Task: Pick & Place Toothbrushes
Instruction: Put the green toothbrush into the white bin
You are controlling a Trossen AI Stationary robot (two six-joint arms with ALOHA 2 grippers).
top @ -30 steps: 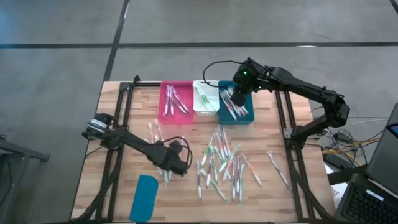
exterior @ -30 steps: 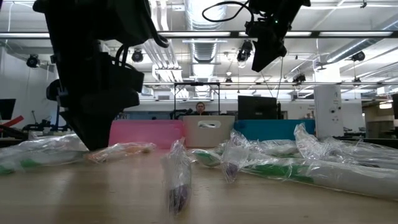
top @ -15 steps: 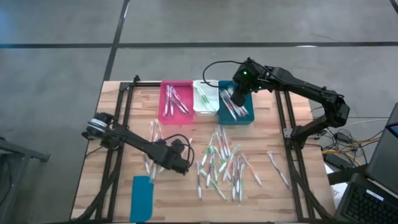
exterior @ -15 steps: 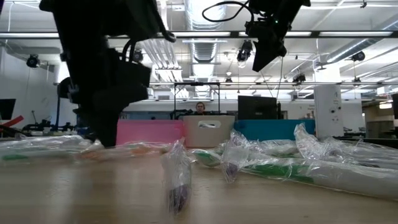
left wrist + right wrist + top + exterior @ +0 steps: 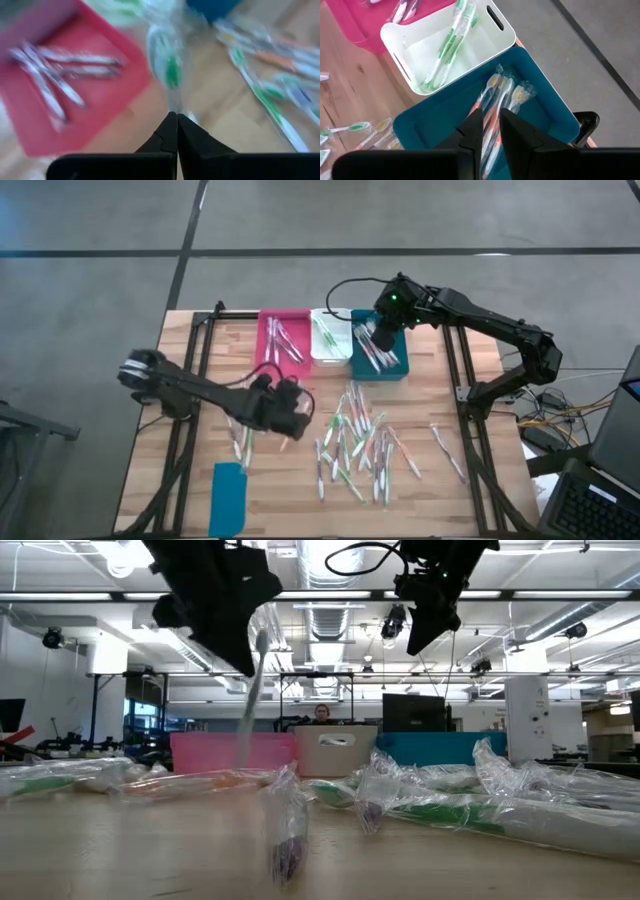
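Observation:
My left gripper (image 5: 298,418) is raised over the table's middle, in front of the pink bin (image 5: 283,342), shut on a toothbrush (image 5: 167,65) with green accents in a clear wrapper. Many more wrapped toothbrushes (image 5: 360,445) lie flat on the wood. The pink bin, the white bin (image 5: 330,335) and the teal bin (image 5: 380,352) each hold toothbrushes. My right gripper (image 5: 491,122) hangs above the teal bin, open by a narrow gap, with nothing between its fingers. My left gripper pinches one end of the wrapped toothbrush (image 5: 174,106) between its two fingertips, which slant down from the table's left. In the low view the toothbrush (image 5: 250,705) hangs tilted below the fingers. I cannot tell whether its lower end touches the table.
A flat teal lid (image 5: 228,498) lies near the table's front left. A few toothbrushes (image 5: 245,442) lie left of the main pile, and one (image 5: 447,448) lies apart at the right. Black frame rails (image 5: 195,380) run along both table sides.
My left gripper has risen from the table and gone toward the far edge and the pink bin, tipping up. The toothbrush has come up with it and now hangs below it. The teal lid has shifted slightly and lies straighter. My right arm has kept still.

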